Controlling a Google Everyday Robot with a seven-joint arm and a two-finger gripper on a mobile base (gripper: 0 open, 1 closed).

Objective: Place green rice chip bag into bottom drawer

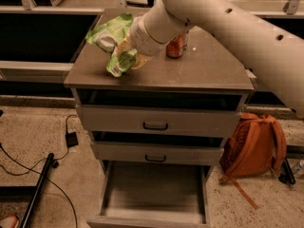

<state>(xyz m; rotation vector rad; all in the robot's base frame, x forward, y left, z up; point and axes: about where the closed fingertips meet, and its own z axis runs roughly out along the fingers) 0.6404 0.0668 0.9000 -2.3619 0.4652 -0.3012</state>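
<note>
The green rice chip bag (113, 42) is crumpled and lime-green with white patches. It hangs just above the left part of the cabinet top (199, 70). My gripper (126, 51) is shut on the bag, its fingers buried in the plastic; the thick white arm (223, 18) reaches in from the upper right. The bottom drawer (154, 194) is pulled open below, and its plain grey floor is bare.
A red soda can (175, 46) stands on the cabinet top, partly hidden behind my arm. The two upper drawers (156, 122) with black handles are closed. An orange backpack (254, 144) lies on the floor at the right; black cables (52, 163) at the left.
</note>
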